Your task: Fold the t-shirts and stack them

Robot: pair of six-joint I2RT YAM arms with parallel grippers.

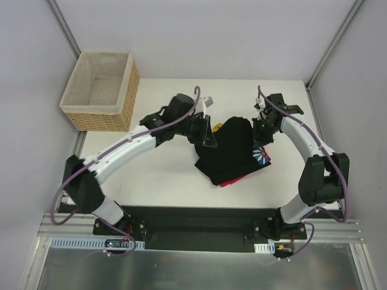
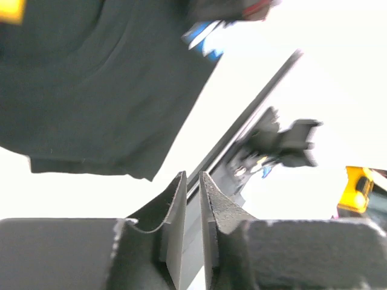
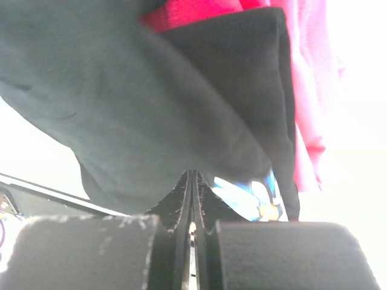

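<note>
on the white desk (image 1: 151, 175), right of centre, i see the black t-shirt (image 1: 230, 151) lying in a rough fold over the pinkish-red t-shirt (image 1: 233, 182), with a red edge poking out on the near side. stacked-ish, but neither looks neatly folded, so i judge the job about midway. right gripper (image 3: 192, 173) is closed and empty, above the black cloth. left gripper (image 2: 192, 176) stands a crack apart with nothing in it. wicker basket (image 1: 100, 90) sits at the far-left corner. plain pale walls all round.

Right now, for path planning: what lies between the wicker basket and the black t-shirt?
Top view: the left arm and left gripper cross it, above white table, toward the black t-shirt.
</note>
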